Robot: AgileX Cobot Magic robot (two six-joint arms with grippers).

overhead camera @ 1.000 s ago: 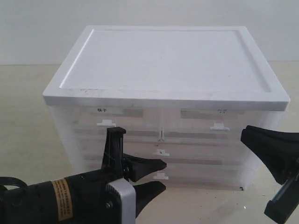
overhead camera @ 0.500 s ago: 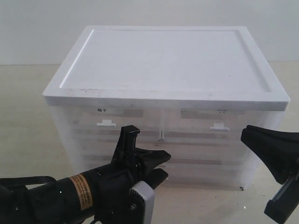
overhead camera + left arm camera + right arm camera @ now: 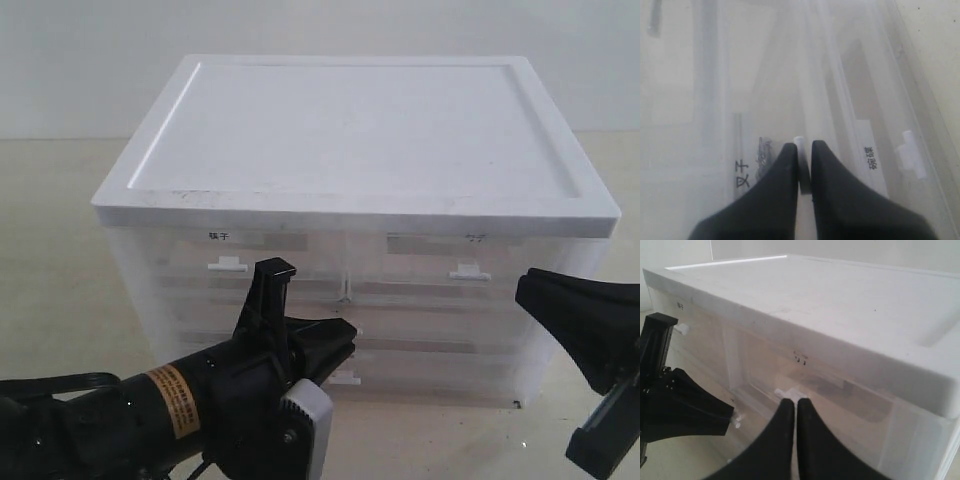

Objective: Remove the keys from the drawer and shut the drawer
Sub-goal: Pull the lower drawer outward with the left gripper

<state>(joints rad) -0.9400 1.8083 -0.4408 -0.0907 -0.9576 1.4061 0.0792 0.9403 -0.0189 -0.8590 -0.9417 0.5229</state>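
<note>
The left tool (image 3: 801,150) is clamped on the small white handle (image 3: 799,140) of a middle drawer (image 3: 770,100) in the translucent drawer cabinet (image 3: 350,140) on the counter (image 3: 50,260). The drawer looks closed. The keys (image 3: 763,152) show only as a dim grey cluster behind its frosted front. The right tool (image 3: 796,407), fingers together and empty, hangs before the cabinet's right side.

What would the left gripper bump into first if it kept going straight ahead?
The left gripper has a small white handle between its fingertips. Going straight, it would probably press into the clear drawer front right behind.
</note>
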